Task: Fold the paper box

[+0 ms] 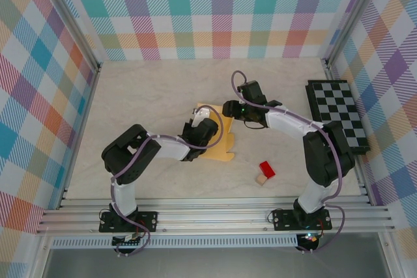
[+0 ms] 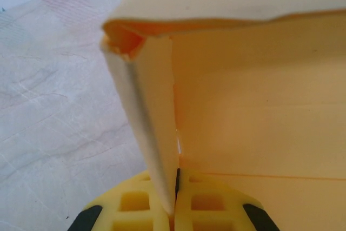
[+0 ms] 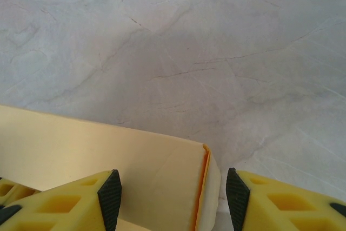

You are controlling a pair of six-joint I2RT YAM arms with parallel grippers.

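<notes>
One paper box (image 1: 221,152) | thin matte cardboard, creased | marbled table (image 1: 150,89)

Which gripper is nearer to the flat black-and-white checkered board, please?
Right. The right gripper is to the left of the flat black-and-white checkered board, at the far right corner of the pale orange-yellow cardboard box. The left gripper is farther left, clamped on a box flap.

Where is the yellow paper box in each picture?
Top view: the paper box is in the middle of the table.
Left wrist view: across the top and right side.
Right wrist view: bottom left corner.
Shared landmark: the pale marbled table.
</notes>
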